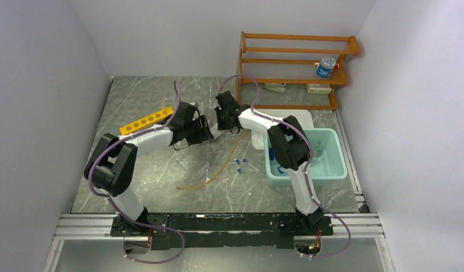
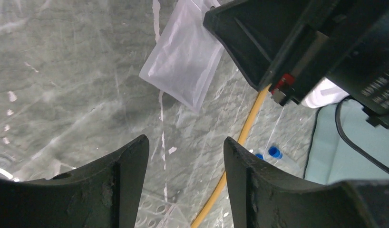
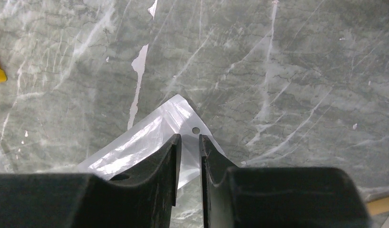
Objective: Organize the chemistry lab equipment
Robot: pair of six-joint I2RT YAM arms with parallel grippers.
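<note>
The white packet (image 2: 183,61) hangs tilted just above the grey table, between my two grippers near the table's middle (image 1: 216,131). My right gripper (image 3: 189,137) has its jaws drawn close on the packet's (image 3: 135,147) corner by the punched hole. It also shows in the left wrist view (image 2: 278,42), at the packet's upper end. My left gripper (image 2: 185,142) stands open and empty a little short of the packet, over bare table. A long tan rubber tube (image 1: 224,164) lies in front of the grippers. Tiny blue-capped tubes (image 1: 241,164) lie beside it. The yellow holed rack (image 1: 146,120) lies to the left.
A pale teal tub (image 1: 326,164) sits at the right, with its white lid (image 1: 286,116) behind it. The orange wooden shelf (image 1: 298,62) stands at the back right and holds a blue jar with a whitish top. A clear holed piece (image 2: 152,209) lies under my left fingers.
</note>
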